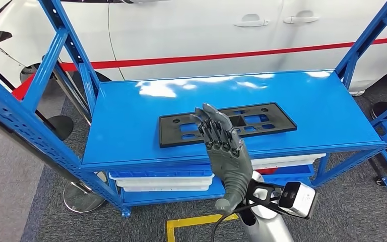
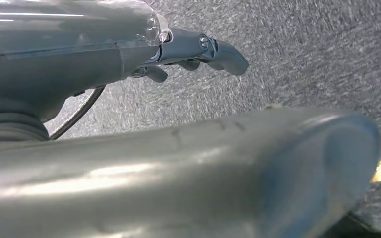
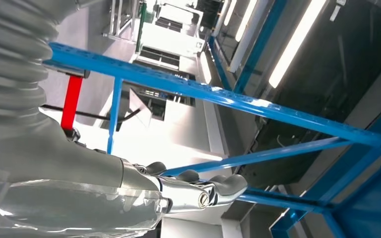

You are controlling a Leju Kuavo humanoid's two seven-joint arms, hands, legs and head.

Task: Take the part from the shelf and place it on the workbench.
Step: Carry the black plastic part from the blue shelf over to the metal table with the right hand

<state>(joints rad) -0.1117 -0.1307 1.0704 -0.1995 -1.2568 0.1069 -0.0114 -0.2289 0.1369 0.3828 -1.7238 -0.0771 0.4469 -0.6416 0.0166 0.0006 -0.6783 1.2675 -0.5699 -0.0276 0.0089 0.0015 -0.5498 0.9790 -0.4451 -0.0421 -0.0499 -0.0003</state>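
The part is a flat black plate with cut-outs (image 1: 169,128), lying on the blue shelf top (image 1: 322,111) near its front edge. My right hand (image 1: 224,146) is raised in front of the plate's middle, fingers straight and pointing up, holding nothing; it hides part of the plate, and I cannot tell whether it touches it. The right wrist view shows that hand (image 3: 193,191) empty against blue frame beams (image 3: 228,99). My left hand (image 2: 198,49) hangs low over grey carpet with nothing in it.
Blue uprights (image 1: 55,55) and slanted braces frame both ends of the shelf. White trays (image 1: 161,180) sit on the level below. A white car (image 1: 191,30) stands behind. A round stand base (image 1: 83,196) and yellow floor tape (image 1: 191,222) lie in front.
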